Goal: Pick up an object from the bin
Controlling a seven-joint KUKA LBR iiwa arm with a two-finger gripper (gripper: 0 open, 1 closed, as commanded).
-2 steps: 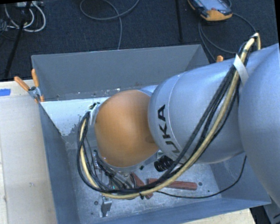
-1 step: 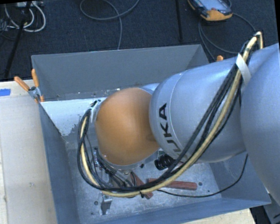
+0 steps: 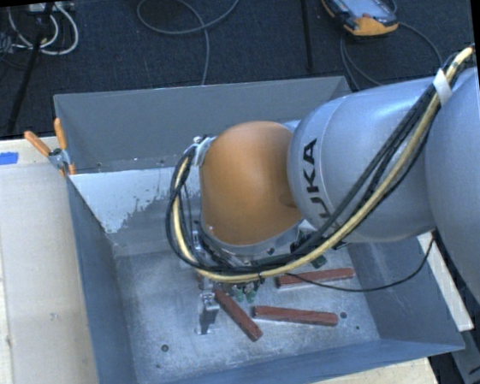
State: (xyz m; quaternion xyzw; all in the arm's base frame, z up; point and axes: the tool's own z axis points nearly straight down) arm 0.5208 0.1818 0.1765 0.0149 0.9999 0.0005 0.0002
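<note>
My gripper (image 3: pixel 208 316) reaches down to the bin floor at the middle front, mostly hidden under the arm's wrist. Right beside it on its right lies a reddish-brown flat stick (image 3: pixel 240 318), slanting down to the right, with its upper end hidden under the wrist. A second reddish-brown stick (image 3: pixel 295 316) lies nearly level just to the right of the first. A third stick (image 3: pixel 316 277) of the same colour lies a little further back, partly covered by the arm and a cable.
The arm, with its orange cover and looped cables, hangs over the bin's middle and right and hides the floor beneath. The bin's walls slope in on the left and at the back. Bare grey floor shows on the left and along the front.
</note>
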